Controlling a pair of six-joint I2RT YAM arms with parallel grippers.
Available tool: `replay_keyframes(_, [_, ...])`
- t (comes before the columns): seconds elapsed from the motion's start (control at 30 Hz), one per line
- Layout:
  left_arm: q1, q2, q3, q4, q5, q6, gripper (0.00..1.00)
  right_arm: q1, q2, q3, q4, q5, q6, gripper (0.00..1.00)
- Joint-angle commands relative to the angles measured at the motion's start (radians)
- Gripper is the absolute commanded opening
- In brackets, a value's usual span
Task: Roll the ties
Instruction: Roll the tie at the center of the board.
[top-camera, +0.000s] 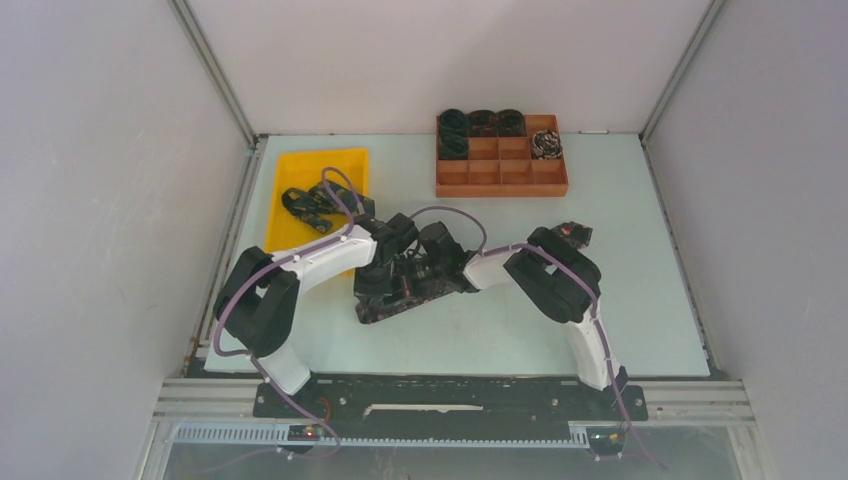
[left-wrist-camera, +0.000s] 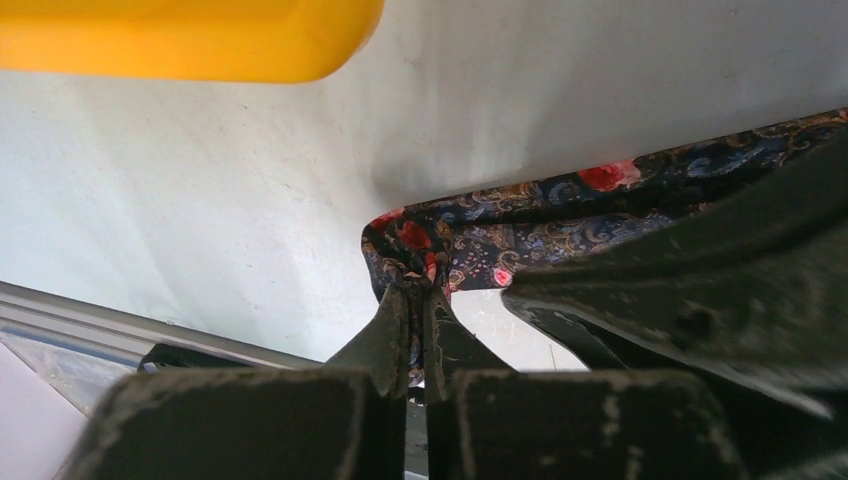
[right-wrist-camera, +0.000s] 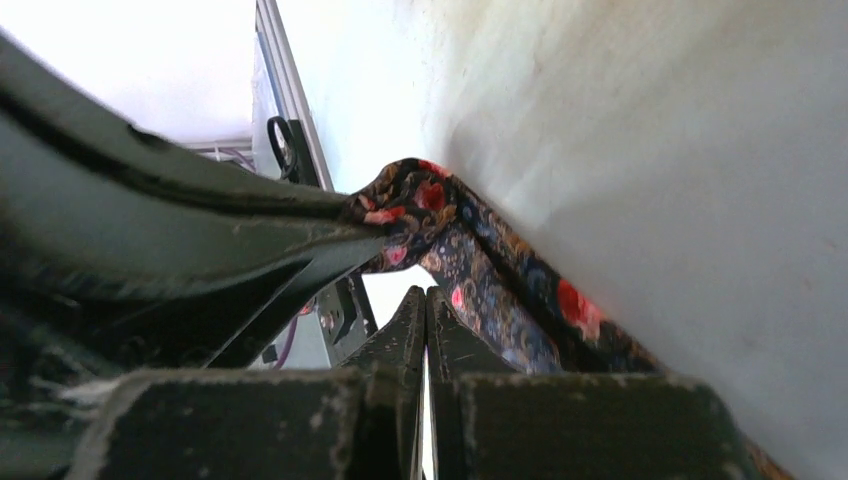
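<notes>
A dark tie (top-camera: 372, 310) with red flowers lies on the table in the middle, under both wrists. In the left wrist view my left gripper (left-wrist-camera: 414, 288) is shut on a bunched, folded end of this tie (left-wrist-camera: 560, 215). The rest of the band runs off to the right. My right gripper (right-wrist-camera: 427, 293) is shut with its tips pressed together and nothing between them. It sits just short of the tie (right-wrist-camera: 500, 290), which passes beyond its tips. From above, the left gripper (top-camera: 388, 283) and the right gripper (top-camera: 415, 280) stand close together.
A yellow tray (top-camera: 300, 160) at the left back holds more loose ties (top-camera: 305, 205). A brown compartment box (top-camera: 500, 190) at the back holds several rolled coils (top-camera: 455, 125), one of them pale-patterned (top-camera: 546, 145). Grey walls close in both sides.
</notes>
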Motion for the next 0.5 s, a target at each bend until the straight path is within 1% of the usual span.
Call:
replay_keyframes(0.0, [-0.011, 0.018, 0.052, -0.022, -0.005, -0.009, 0.03, -0.032, -0.117, -0.053, -0.040, 0.002, -0.063, 0.00])
replay_keyframes(0.07, [-0.016, 0.029, 0.059, -0.023, -0.004, -0.012, 0.07, -0.049, -0.143, -0.081, -0.053, 0.002, -0.076, 0.00])
replay_keyframes(0.3, [-0.049, 0.060, 0.105, -0.015, 0.013, -0.027, 0.31, -0.088, -0.215, -0.169, -0.069, 0.001, -0.099, 0.00])
replay_keyframes(0.37, [-0.053, 0.062, 0.110, -0.003, 0.029, -0.032, 0.35, -0.094, -0.222, -0.184, -0.065, -0.002, -0.100, 0.00])
replay_keyframes(0.47, [-0.059, 0.056, 0.108, 0.011, 0.041, -0.042, 0.37, -0.100, -0.236, -0.204, -0.060, 0.000, -0.099, 0.00])
